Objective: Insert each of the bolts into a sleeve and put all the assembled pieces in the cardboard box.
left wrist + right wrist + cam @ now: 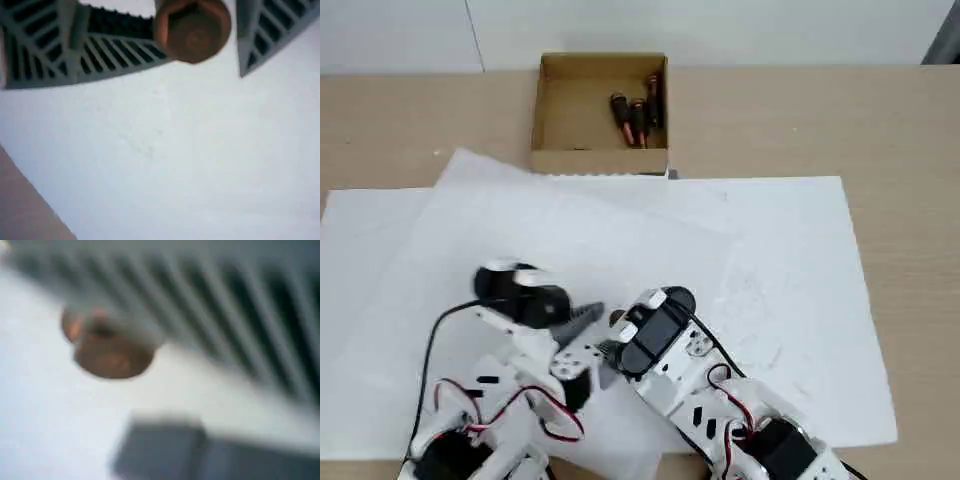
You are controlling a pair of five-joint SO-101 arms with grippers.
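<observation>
Your left end effector (202, 60) brackets the bolt (192, 30), and your right end effector (618, 340) is just beside it.
The left end effector is spread: the bolt's copper head sits between its ribbed fingers (260, 35), overlapping one and a sliver off the other. I cannot tell whether the right end effector is spread or pressed together; in its wrist view the bolt shows close up against it, blurred. From above, the bolt sits on the white paper (770, 280) where both end effectors meet, near the paper's middle. The cardboard box (548, 110) sits well apart at the paper's far edge, with assembled pieces (638, 115) along one inner wall.
</observation>
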